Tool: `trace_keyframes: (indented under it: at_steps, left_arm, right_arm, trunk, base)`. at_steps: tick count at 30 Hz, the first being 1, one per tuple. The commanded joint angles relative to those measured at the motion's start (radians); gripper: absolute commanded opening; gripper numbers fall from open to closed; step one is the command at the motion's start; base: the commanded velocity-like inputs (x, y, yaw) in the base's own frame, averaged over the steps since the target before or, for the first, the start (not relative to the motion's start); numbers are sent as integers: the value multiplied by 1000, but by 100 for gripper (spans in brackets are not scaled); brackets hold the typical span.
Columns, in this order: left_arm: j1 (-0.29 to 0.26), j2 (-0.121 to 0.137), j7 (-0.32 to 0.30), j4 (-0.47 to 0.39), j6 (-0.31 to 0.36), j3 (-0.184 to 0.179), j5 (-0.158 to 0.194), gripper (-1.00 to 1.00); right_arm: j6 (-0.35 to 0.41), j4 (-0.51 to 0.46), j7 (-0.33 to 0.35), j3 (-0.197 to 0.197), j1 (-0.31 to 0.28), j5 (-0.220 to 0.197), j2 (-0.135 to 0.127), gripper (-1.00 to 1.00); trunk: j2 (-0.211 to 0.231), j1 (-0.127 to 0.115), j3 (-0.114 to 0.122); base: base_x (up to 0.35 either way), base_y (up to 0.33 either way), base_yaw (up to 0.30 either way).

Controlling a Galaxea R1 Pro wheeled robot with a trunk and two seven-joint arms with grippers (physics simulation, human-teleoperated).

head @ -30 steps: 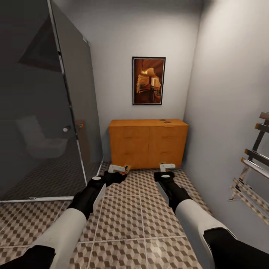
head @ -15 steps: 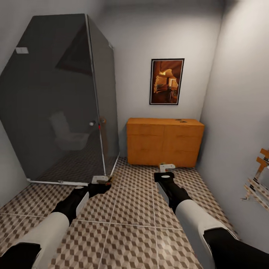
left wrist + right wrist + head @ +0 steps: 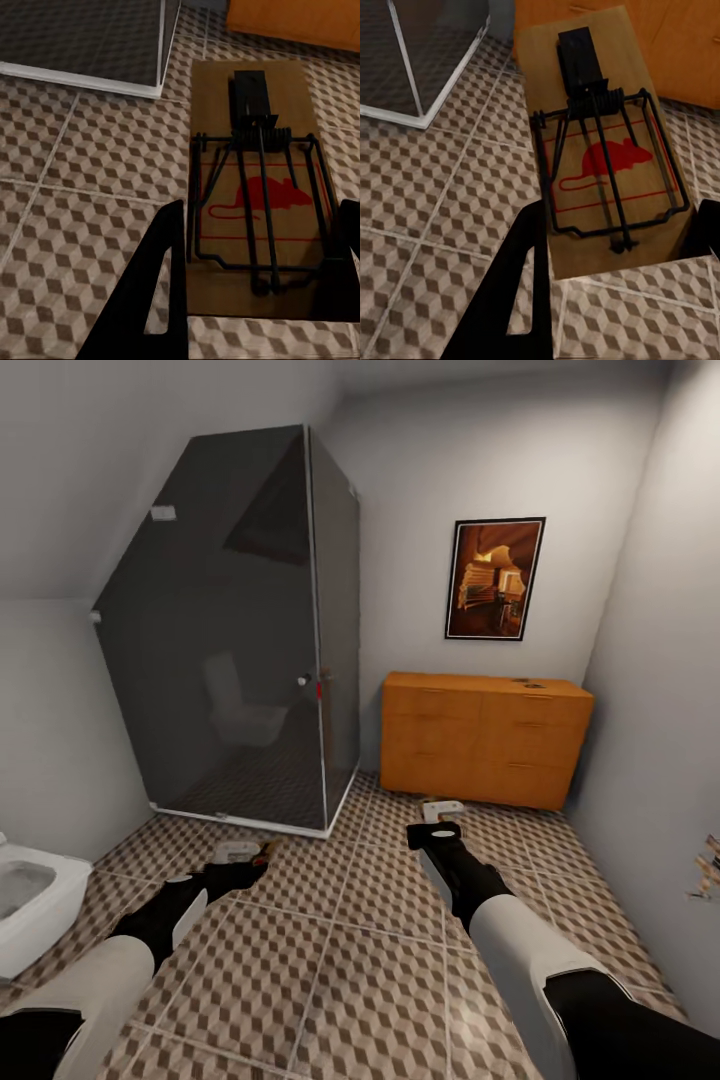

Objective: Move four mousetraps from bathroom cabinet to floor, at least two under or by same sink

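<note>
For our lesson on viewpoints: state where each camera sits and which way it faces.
Head view: on the head, looking down over both arms at the cabinet.
Left wrist view: near the left hand, facing its mousetrap.
Right wrist view: near the right hand, facing its mousetrap.
Both wrist views share the bathroom floor.

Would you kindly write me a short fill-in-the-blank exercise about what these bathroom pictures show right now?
1. Each tool, left tool and right tool, holds a flat wooden mousetrap printed with a ____ mouse outline.
2. The low orange-brown wooden cabinet stands under a framed ____ on the wall.
3. The dark glass shower enclosure stands on the cabinet's ____ side in the head view.
4. The cube-patterned bathroom floor is covered in ____.

Missing words: red; picture; left; tiles
</note>
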Motion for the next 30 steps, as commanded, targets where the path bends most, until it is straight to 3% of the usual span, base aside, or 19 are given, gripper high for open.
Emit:
trace_keyframes:
  at_steps: [1, 21, 30]
  left_arm:
    - [0, 1, 1, -2, 6, -8, 10, -100]
    - [0, -8, 1, -44, 11, -9, 9, -100]
    - [0, -11, 1, -42, 12, -9, 10, -100]
  right_arm:
    - [9, -1, -4, 4, -1, 5, 0, -100]
    - [9, -1, -5, 40, -1, 6, 0, -100]
    - [9, -1, -5, 40, 0, 5, 0, -100]
  trunk:
    - [-1, -1, -1]
    - [-1, -1, -1]
    - [-1, -1, -1]
  base:
    - [-345, 0, 271]
    - [-345, 0, 270]
    - [-240, 0, 81]
